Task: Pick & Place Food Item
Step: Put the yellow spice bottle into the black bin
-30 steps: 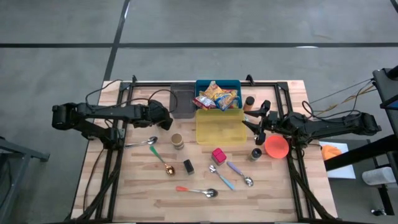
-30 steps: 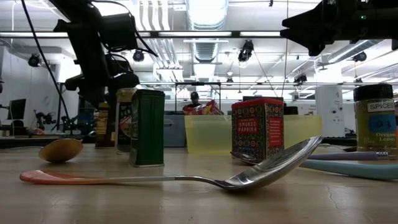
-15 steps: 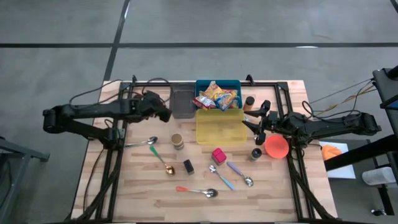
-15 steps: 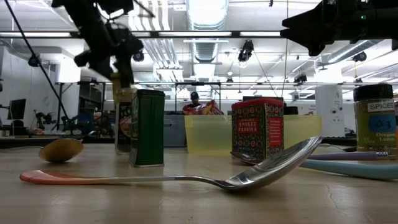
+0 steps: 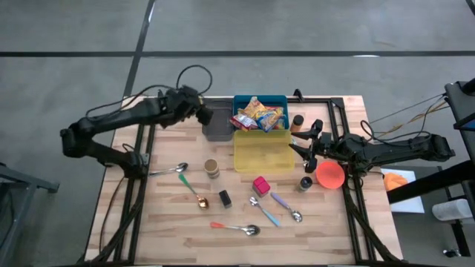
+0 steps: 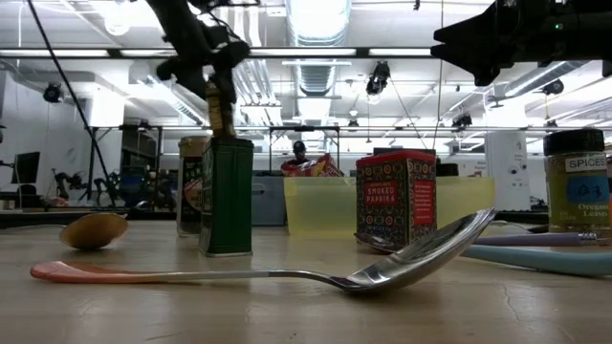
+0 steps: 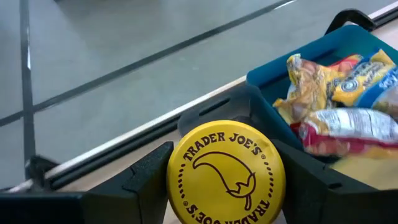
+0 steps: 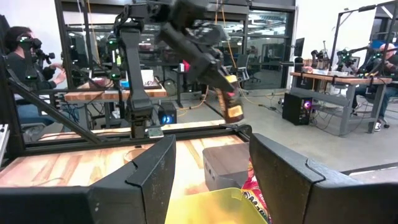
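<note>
A brown jar with a yellow "Trader Joe's" lid (image 7: 225,175) hangs in the air, with my left gripper (image 5: 199,113) shut on it. It hovers beside the grey bin (image 5: 217,124) at the table's far side. The low view shows the jar (image 6: 221,107) high above the table, and the right wrist view shows it tilted (image 8: 233,106). A blue bin (image 5: 239,101) of snack packets and a yellow bin (image 5: 262,152) stand to the right of the grey one. My right gripper (image 5: 306,146) waits open beside the yellow bin, holding nothing. My left gripper pinches the jar between its two fingers, one finger (image 7: 152,177) on each side just below the yellow lid. The fingers slant down from the table's left. The jar is lifted clear and tilted, its lid toward the wrist and its brown body (image 8: 235,113) below.
On the table are another jar (image 5: 212,169), a dark green tin (image 6: 227,196), a red paprika tin (image 5: 260,185), several spoons (image 5: 245,228), a small spice jar (image 5: 306,182), a brown bottle (image 5: 297,121) and an orange bowl (image 5: 331,174).
My left gripper has risen and swung toward the table's far edge and the grey bin, carrying the jar. The jar was down at table height beside the other jar and now hangs well clear of the table.
</note>
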